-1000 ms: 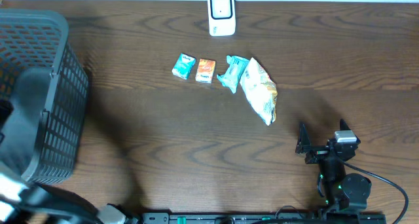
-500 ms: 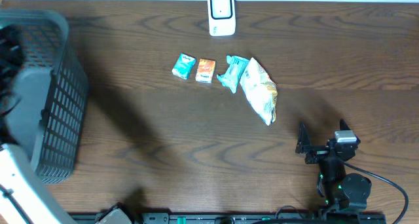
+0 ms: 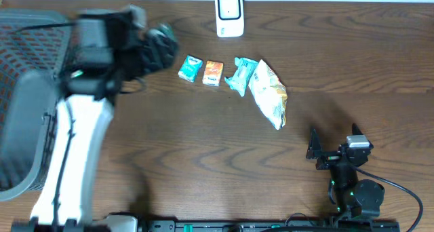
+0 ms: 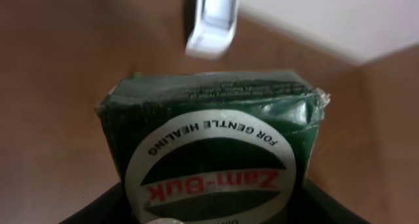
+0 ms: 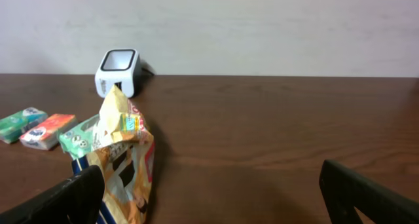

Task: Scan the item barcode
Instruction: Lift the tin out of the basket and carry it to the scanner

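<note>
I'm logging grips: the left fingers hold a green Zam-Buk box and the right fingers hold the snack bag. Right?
Not quite. The right fingers are open and empty; the snack bag lies on the table, apart from them, as the overhead view shows. The left fingers do hold the green Zam-Buk box.

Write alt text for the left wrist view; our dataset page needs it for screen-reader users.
A dark green cardboard box labelled Zam-Buk fills the frame, its print upside down, held in the left hand. Beyond it, blurred, a white box-shaped barcode scanner stands on the brown wooden table.
</note>
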Motion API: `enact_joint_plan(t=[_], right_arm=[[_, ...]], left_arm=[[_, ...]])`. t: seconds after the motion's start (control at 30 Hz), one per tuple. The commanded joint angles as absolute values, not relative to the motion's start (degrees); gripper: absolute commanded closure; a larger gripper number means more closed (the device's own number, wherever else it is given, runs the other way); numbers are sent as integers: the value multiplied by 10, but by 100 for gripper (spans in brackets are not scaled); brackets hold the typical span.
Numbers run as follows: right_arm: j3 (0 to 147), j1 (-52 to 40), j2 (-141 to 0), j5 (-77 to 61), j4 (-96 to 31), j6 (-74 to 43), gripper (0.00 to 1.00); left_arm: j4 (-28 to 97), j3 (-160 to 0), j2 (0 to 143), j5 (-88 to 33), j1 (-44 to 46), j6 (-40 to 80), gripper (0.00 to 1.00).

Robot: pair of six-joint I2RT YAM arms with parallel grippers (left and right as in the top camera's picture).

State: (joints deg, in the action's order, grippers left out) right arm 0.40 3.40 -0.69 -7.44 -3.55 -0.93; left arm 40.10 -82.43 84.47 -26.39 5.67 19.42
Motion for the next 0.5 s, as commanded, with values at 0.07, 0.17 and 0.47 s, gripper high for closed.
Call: enact_joint_plan(t=[0.07,0.17,0.47], right_arm=[[3,30,-4,-72,-37,-6,1],[3,30,-4,-72,-37,-6,1],[3,30,-4,-72,-37,-6,1]], left_arm=[[442,-829,945,-131,132,176,41],[434,-829,1007,-124,156,176,41],[441,-829,1149,-124,170,176,18]])
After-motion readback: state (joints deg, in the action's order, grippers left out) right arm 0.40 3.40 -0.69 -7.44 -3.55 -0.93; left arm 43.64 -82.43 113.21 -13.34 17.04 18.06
